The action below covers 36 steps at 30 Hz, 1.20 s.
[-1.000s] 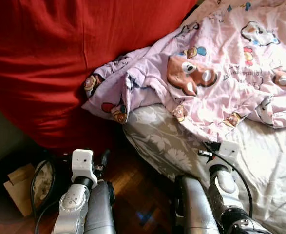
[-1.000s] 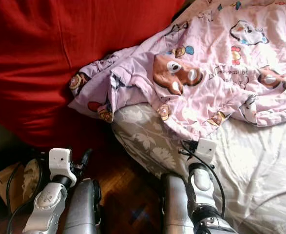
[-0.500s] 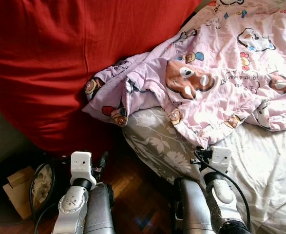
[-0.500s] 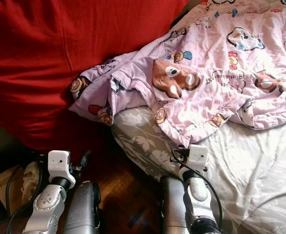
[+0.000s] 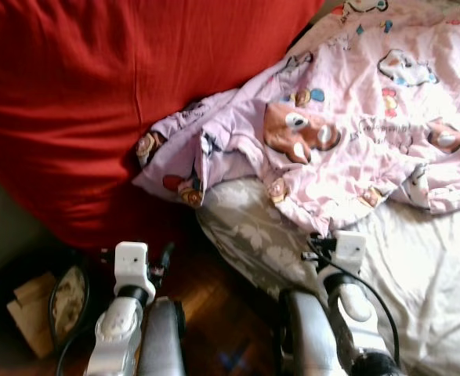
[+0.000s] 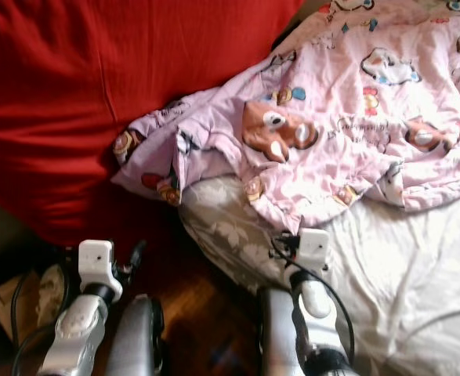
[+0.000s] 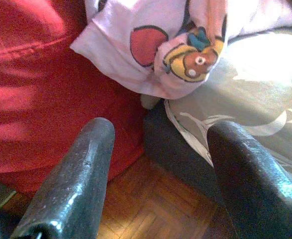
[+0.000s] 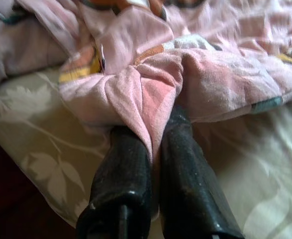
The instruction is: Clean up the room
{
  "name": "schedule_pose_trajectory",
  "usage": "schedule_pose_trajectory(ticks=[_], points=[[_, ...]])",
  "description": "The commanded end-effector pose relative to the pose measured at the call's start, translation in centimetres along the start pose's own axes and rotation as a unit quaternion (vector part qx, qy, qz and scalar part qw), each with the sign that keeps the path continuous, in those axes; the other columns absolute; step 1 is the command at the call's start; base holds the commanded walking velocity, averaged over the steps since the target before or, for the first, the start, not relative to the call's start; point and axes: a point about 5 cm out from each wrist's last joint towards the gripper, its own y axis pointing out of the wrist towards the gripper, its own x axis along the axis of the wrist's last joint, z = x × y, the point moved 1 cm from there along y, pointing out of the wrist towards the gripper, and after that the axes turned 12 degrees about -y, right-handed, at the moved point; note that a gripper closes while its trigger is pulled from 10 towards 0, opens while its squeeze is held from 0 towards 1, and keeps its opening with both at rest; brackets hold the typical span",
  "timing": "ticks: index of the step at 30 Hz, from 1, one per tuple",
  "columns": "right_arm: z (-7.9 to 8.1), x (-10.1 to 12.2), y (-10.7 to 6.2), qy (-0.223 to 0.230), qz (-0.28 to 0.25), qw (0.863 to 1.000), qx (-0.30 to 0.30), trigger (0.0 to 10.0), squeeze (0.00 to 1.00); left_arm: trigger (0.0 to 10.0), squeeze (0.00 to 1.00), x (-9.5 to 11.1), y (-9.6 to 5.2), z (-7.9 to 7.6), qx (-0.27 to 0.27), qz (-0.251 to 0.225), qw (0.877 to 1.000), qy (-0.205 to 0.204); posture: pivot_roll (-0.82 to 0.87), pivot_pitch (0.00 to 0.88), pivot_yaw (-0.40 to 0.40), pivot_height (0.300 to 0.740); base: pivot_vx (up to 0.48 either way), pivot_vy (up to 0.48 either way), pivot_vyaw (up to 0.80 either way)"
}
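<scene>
Pink blanket (image 5: 371, 133): soft matt cloth, printed cartoon figures, heavily creased; nap looks slightly fuzzy where pinched in the right wrist view (image 8: 150, 94).
Bed sheet (image 5: 253, 235): thin matt cloth, grey with pale leaf print, wrinkled; whiter toward the robot's right.
Red cover (image 5: 96, 94): matt woven cloth, fine vertical ribbing, broad folds.
Floor (image 7: 150, 209): wood parquet, glossy, reflects light.
Right gripper (image 8: 153, 149): fingers black, rubbery-looking, slightly pitted, dull sheen.
Left gripper (image 7: 155, 169): same black finish, glossier speckle.
Arms (image 5: 308, 337): smooth silver shell, satin sheen; wrist housings white plastic.
Box (image 5: 30, 309): brown cardboard, matt.
</scene>
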Motion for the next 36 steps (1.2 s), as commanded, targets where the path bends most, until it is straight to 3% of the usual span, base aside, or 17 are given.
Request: schedule_pose_trajectory(ticks=[1,7,12,19,27,31,36], points=[[-0.1,-0.8,-0.5,-0.001,0.015,1.000,-0.004,10.0,0.00,10.0,0.00,-1.0,-0.7,1.4,0.026,0.020,0.999,0.003,0.09,0.205,-0.002,0.691,0.000,0.000,0.00],[-0.2,-1.0,-0.5,-0.001,0.020,1.000,-0.006,10.0,0.00,10.0,0.00,-2.8,-1.3,2.9,0.062,0.061,0.996,-0.007,0.09,0.192,-0.004,0.731,0.000,0.000,0.00],[-0.6,-0.8,-0.5,0.002,0.015,1.000,-0.011,10.0,0.00,10.0,0.00,-4.4,-1.9,4.3,0.109,0.096,0.989,-0.043,0.08,0.171,-0.013,0.740,0.000,0.000,0.00],[-1.1,-1.0,-0.3,-0.006,0.026,0.999,-0.019,10.0,0.00,10.0,0.00,-7.3,-3.4,4.4,0.129,0.169,0.975,-0.068,0.07,0.133,-0.026,0.740,0.000,0.000,0.00],[-1.8,-2.1,-0.6,-0.005,0.060,0.998,-0.034,10.0,0.00,10.0,0.00,-8.8,-4.4,4.5,0.152,0.204,0.962,-0.097,0.07,0.090,-0.036,0.740,0.000,0.000,0.00],[-2.1,-1.8,-0.5,0.006,0.051,0.997,-0.050,10.0,0.00,10.0,0.00,-9.8,-5.4,4.9,0.186,0.224,0.949,-0.120,0.05,0.087,-0.036,0.740,0.000,0.000,0.00],[-2.1,-1.7,-0.4,0.010,0.046,0.998,-0.050,10.0,0.00,10.0,0.00,-11.3,-6.9,4.5,0.185,0.268,0.940,-0.104,0.06,0.079,-0.036,0.740,0.000,0.000,0.00]])
